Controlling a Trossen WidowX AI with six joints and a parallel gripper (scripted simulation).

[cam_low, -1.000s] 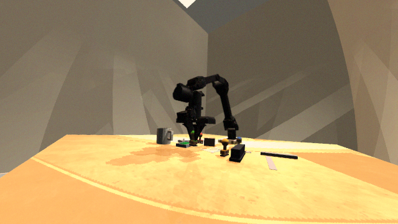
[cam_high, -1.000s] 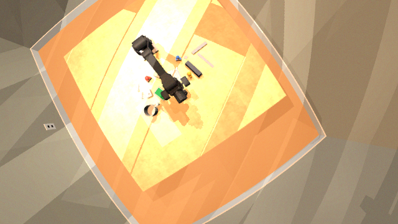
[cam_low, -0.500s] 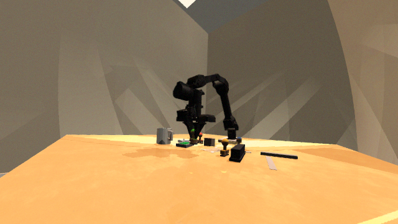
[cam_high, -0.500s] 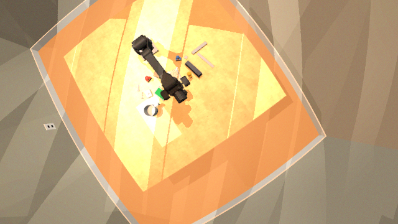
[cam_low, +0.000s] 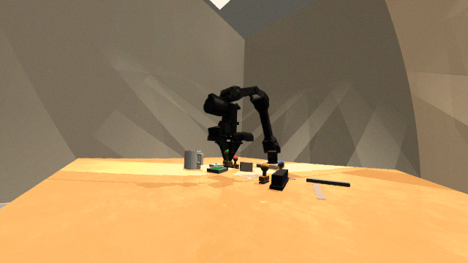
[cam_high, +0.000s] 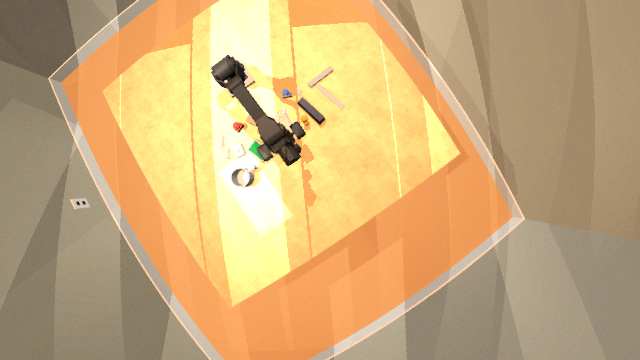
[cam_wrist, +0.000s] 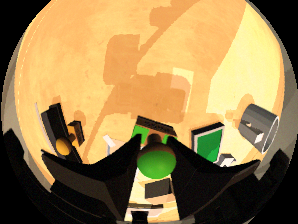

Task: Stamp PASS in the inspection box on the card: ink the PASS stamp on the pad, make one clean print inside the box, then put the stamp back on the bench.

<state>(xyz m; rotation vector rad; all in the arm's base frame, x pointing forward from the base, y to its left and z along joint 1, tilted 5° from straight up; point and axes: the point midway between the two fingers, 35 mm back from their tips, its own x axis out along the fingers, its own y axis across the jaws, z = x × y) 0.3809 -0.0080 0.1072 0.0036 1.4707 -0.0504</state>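
My gripper (cam_low: pixel 228 161) (cam_wrist: pixel 153 139) is shut on the green-knobbed stamp (cam_low: pixel 227 155) (cam_wrist: pixel 156 164). The stamp is upright, its base below the fingertips. In the exterior view its base appears slightly above bench level. Its printing face and any lettering are hidden. The open green ink pad (cam_high: pixel 256 149) (cam_low: pixel 218 169) (cam_wrist: pixel 209 144) lies beside it, to the right in the wrist view. A white card (cam_high: pixel 283 116) (cam_low: pixel 247 176) lies near the gripper; its inspection box cannot be made out. The arm covers the stamp in the top view.
A grey mug (cam_low: pixel 191 160) (cam_wrist: pixel 258 122) stands beyond the pad. Red (cam_high: pixel 238 126), blue (cam_high: pixel 286 93) and yellow (cam_high: pixel 305 120) (cam_low: pixel 264 169) stamps stand around. A long black block (cam_high: pixel 311 111) (cam_low: pixel 279 179) lies by the yellow one. A small dark block (cam_low: pixel 246 166) (cam_wrist: pixel 158 189) stands behind the card.
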